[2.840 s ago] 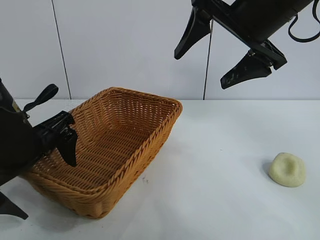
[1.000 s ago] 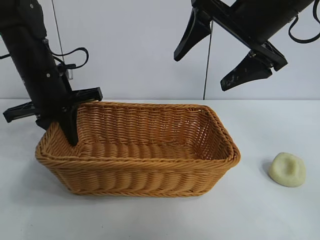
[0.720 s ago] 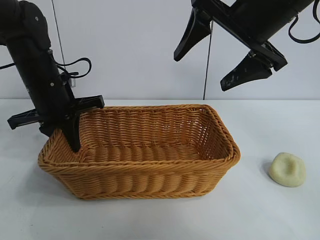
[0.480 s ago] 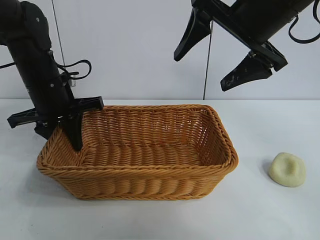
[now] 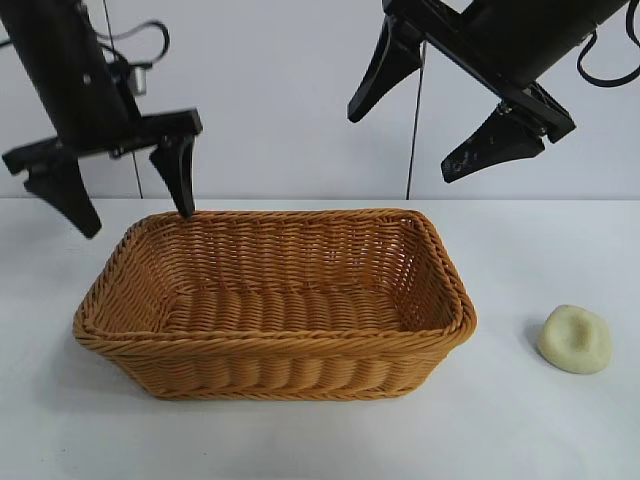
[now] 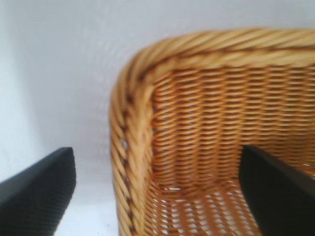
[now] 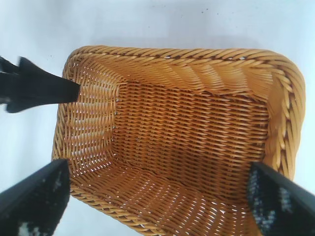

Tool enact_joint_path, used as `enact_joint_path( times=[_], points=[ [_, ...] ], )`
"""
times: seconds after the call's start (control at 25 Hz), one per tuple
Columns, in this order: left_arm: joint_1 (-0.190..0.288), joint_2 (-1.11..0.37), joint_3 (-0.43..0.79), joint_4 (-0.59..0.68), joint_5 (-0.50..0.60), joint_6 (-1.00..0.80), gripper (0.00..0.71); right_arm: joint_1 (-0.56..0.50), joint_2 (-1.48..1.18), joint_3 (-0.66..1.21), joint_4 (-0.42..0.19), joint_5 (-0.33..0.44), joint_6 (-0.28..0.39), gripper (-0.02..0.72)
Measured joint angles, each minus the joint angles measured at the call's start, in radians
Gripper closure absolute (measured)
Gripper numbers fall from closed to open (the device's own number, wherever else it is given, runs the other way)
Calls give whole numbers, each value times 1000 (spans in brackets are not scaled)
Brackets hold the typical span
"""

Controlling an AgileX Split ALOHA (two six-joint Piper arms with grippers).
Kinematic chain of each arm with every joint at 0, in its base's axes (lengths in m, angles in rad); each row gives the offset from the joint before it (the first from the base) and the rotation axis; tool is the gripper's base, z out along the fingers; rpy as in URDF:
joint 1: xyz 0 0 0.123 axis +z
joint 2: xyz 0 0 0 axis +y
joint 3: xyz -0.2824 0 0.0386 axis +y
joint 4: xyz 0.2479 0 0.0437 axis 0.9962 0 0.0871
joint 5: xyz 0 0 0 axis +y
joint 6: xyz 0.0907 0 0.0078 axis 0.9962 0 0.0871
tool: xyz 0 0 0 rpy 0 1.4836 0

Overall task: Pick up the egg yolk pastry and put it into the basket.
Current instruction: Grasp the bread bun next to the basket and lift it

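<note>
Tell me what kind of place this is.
Probably a robot test bench, not a kitchen: a bare white table against plain white panels, two black arms overhead, and only a wicker basket and an egg yolk pastry laid out.

left gripper (image 5: 128, 195) raised at upper left, fingers spread wide apart, tips pointing down, holding nothing; its black arm slants up and away from the claw with a cable looped near the wrist. right gripper (image 5: 432, 112) high at upper right, fingers splayed wide, tilted down-left, holding nothing, arm body rising up-right behind the claw
</note>
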Motion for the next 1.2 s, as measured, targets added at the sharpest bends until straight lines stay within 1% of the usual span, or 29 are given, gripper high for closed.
enact_joint_path(
  times=[0.08, 0.16, 0.28, 0.4, 0.48, 0.64, 0.72, 0.88, 1.2],
  points=[
    [24, 0, 0, 35, 27, 0, 61, 0, 0, 0, 0, 1, 0, 8],
    [61, 0, 0, 56, 31, 2, 61, 0, 0, 0, 0, 1, 0, 8],
    [115, 0, 0, 56, 35, 2, 61, 0, 0, 0, 0, 1, 0, 8],
    [160, 0, 0, 63, 40, 2, 61, 0, 0, 0, 0, 1, 0, 8],
    [177, -2, 6, 64, 39, 2, 61, 0, 0, 0, 0, 1, 0, 8],
    [180, -55, 71, 68, 39, 16, 61, 0, 0, 0, 0, 1, 0, 8],
    [180, -111, 125, 68, 38, 20, 61, 0, 0, 0, 0, 1, 0, 8],
    [180, -264, 297, 68, 38, 23, 61, 0, 0, 0, 0, 1, 0, 8],
    [180, -715, 707, 68, 40, 27, 63, 0, 0, 0, 0, 1, 0, 8]
  ],
)
